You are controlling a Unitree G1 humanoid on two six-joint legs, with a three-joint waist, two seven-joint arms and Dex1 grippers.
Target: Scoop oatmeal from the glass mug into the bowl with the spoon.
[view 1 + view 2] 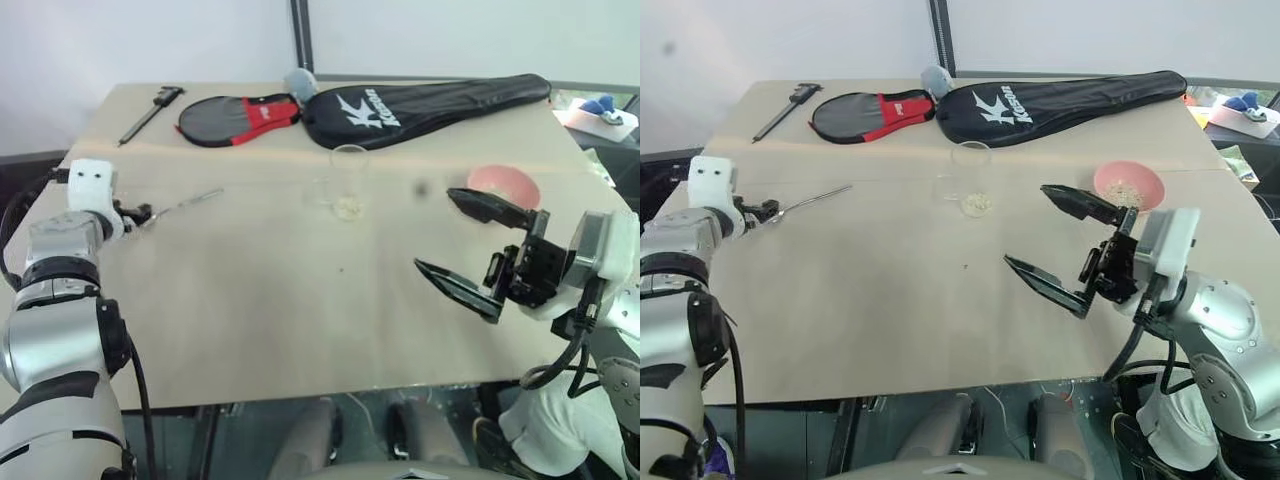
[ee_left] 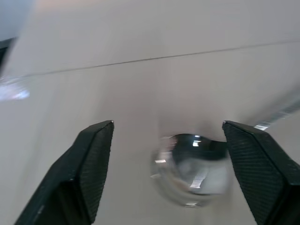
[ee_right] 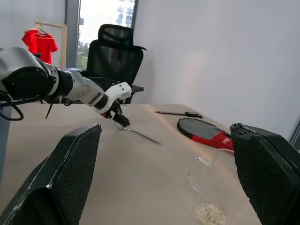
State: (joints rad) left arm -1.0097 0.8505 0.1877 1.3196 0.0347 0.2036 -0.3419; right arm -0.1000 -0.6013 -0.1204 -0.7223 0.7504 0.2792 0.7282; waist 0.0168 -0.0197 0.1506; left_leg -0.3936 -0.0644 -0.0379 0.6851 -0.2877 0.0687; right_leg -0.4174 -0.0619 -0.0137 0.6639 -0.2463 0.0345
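Table with spoon point(image 1: 812, 201), mug point(image 1: 969, 180) and bowl point(image 1: 1129, 185)

We see both grippers spread apart, left gripper point(image 2: 166, 140) over the spoon's scoop; far side holds a caliper point(image 1: 786, 108) and racket cases point(image 1: 1060, 100).

Left gripper point(image 2: 166, 140) seen with fingers spread apart, shiny spoon point(image 2: 192, 168) bowl lying between them on beige table point(image 2: 154, 89), handle running past one finger

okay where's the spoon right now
The spoon lies flat on the table's left side in the head views, bowl end at the left gripper, handle pointing toward the glass mug.
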